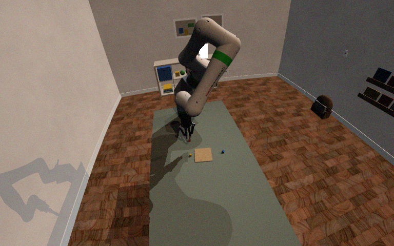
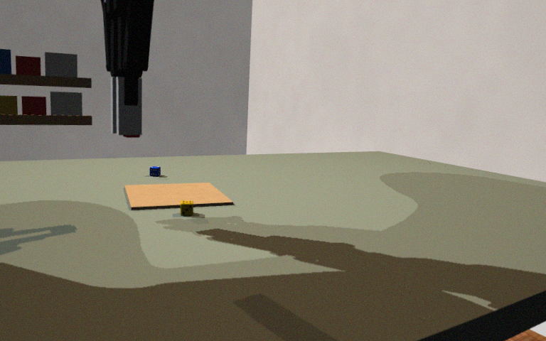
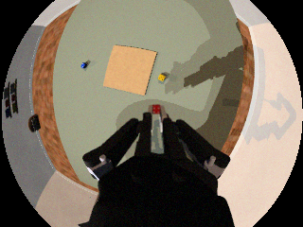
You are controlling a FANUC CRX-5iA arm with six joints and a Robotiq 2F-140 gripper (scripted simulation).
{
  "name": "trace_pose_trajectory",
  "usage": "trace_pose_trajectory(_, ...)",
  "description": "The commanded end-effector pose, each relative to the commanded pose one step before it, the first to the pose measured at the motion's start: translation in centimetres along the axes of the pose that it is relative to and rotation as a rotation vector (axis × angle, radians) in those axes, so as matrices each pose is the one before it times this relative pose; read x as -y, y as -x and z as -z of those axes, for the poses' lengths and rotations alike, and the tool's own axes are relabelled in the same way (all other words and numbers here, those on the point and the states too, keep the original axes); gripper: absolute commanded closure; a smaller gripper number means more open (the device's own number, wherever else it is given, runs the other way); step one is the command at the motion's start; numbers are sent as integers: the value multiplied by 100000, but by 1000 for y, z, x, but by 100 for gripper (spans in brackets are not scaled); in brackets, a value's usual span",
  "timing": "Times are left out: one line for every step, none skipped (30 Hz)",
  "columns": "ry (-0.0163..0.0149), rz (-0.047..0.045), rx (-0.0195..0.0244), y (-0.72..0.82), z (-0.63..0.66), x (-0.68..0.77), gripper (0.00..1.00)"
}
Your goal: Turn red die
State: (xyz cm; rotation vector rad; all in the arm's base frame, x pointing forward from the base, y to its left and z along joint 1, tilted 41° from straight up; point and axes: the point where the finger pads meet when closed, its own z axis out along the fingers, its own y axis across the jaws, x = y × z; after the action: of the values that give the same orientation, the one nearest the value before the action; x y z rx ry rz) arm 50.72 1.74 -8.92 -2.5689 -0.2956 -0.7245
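Note:
My gripper [image 2: 129, 133] is shut on the red die [image 3: 155, 109] and holds it well above the green table top; only a thin red edge of the die shows below the fingertips in the exterior view. In the top view the gripper [image 1: 189, 139] hangs left of and behind the tan mat [image 1: 202, 154]. The mat [image 2: 177, 194] lies flat. The blue die [image 2: 155, 171] sits beyond the mat's far side. The yellow die [image 2: 186, 207] sits at the mat's near edge, off the mat. The red die's top number is hidden.
The table's near edge [image 2: 490, 321] runs at the lower right. Wall shelves [image 2: 40, 82] with coloured blocks hang far behind. A white shelf unit [image 1: 170, 76] stands at the back wall.

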Motion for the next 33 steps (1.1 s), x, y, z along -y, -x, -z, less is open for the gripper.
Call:
trace_pose_trajectory(44, 0, -29, -16, 42, -22, 93)
trace_pose_trajectory(0, 0, 0, 0, 0, 0, 93)
trace_pose_trajectory(0, 0, 0, 0, 0, 0, 93)
trace_pose_trajectory(0, 0, 0, 0, 0, 0, 93)
trace_pose_trajectory(0, 0, 0, 0, 0, 0, 93)
trace_pose_trajectory(0, 34, 1, -1, 0, 1, 93)
trace_pose_trajectory(0, 225, 3, -8, -1, 4, 93)
trace_pose_trajectory(0, 0, 0, 0, 0, 0, 93)
trace_pose_trajectory(0, 0, 0, 0, 0, 0, 93)
trace_pose_trajectory(0, 584, 9, -20, -2, 11, 93)
trace_pose_trajectory(1, 1085, 16, -37, -3, 21, 93)
trace_pose_trajectory(1, 1702, 26, -59, -5, 32, 93)
trace_pose_trajectory(0, 2413, 36, -85, -7, 45, 93)
trace_pose_trajectory(0, 3195, 47, -114, -9, 57, 93)
trace_pose_trajectory(-2, 4029, 57, -146, -12, 68, 93)
trace_pose_trajectory(-5, 4894, 67, -182, -14, 77, 93)
trace_pose_trajectory(-9, 5773, 76, -220, -16, 81, 93)
trace_pose_trajectory(-11, 5505, 69, -215, -15, 66, 93)
trace_pose_trajectory(-3, 1143, 14, -45, -3, 11, 93)
trace_pose_trajectory(-18, 6684, 78, -268, -18, 65, 93)
trace_pose_trajectory(-2, 821, 9, -34, -2, 6, 93)
trace_pose_trajectory(-22, 7027, 75, -289, -18, 49, 93)
trace_pose_trajectory(-4, 1301, 13, -54, -3, 6, 93)
trace_pose_trajectory(-22, 6402, 62, -268, -15, 25, 93)
trace_pose_trajectory(0, 0, 0, 0, 0, 0, 93)
trace_pose_trajectory(0, 0, 0, 0, 0, 0, 93)
trace_pose_trajectory(-10, 2703, 25, -114, -6, 4, 93)
trace_pose_trajectory(-38, 9825, 83, -419, -22, 4, 93)
trace_pose_trajectory(-15, 3929, 30, -169, -9, -14, 93)
trace_pose_trajectory(-12, 3070, 22, -132, -6, -16, 93)
trace_pose_trajectory(-14, 3479, 24, -149, -7, -22, 93)
trace_pose_trajectory(-16, 4145, 26, -178, -8, -32, 93)
trace_pose_trajectory(-16, 4101, 24, -176, -8, -39, 93)
